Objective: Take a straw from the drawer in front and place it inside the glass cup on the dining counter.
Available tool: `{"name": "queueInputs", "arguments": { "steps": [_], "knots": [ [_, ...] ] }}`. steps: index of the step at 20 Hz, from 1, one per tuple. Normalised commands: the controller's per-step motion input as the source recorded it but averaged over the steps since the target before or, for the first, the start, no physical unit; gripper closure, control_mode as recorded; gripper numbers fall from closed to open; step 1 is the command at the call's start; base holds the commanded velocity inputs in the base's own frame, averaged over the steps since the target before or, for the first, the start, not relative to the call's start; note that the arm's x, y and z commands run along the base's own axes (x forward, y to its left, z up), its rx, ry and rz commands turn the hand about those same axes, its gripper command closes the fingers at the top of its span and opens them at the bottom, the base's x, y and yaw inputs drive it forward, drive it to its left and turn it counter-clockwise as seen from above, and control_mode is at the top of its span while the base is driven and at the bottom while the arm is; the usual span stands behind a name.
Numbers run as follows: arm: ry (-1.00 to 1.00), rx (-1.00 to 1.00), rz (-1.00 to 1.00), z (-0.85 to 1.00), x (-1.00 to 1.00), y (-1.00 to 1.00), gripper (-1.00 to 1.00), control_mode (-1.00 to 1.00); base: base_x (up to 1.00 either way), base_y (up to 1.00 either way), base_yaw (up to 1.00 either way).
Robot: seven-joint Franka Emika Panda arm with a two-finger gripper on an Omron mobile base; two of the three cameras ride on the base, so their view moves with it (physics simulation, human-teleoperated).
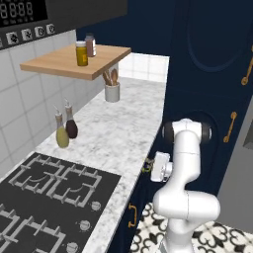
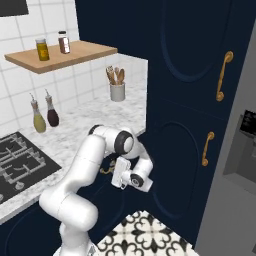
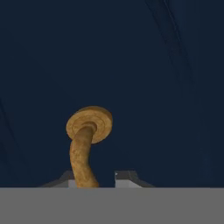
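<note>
My gripper (image 3: 93, 177) is pressed close to the navy drawer front (image 3: 131, 65), just under the edge of the marble worktop (image 1: 123, 133). The drawer's curved brass handle (image 3: 83, 153) runs down between my two fingertips; it lies against the left one and a small gap shows to the right one, so the jaws are open around it. From the base cameras, the gripper (image 1: 147, 167) (image 2: 109, 170) points sideways at the handle (image 2: 105, 170) below the worktop edge. The drawer is closed, so the straw is hidden. The glass cup and the dining counter are out of view.
The worktop carries a black gas hob (image 1: 44, 197), two oil bottles (image 1: 66, 129) and a utensil crock (image 1: 112, 91), with a wooden shelf (image 1: 74, 62) holding jars above. A tall navy cabinet (image 2: 190, 125) with brass handles stands close on the right, beside a grey fridge (image 2: 240, 165).
</note>
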Motion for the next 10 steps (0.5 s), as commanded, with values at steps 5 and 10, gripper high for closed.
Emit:
{"name": "queueInputs", "arguments": {
  "steps": [5,10],
  "knots": [
    [-0.02,0.0,0.0,-0.01,-0.53,-0.76,1.0,-1.0,0.0,0.0,0.0],
    [-0.01,0.04,0.01,-0.01,-0.66,-0.86,1.0,-1.0,0.0,0.0,0.0]
  ]
}}
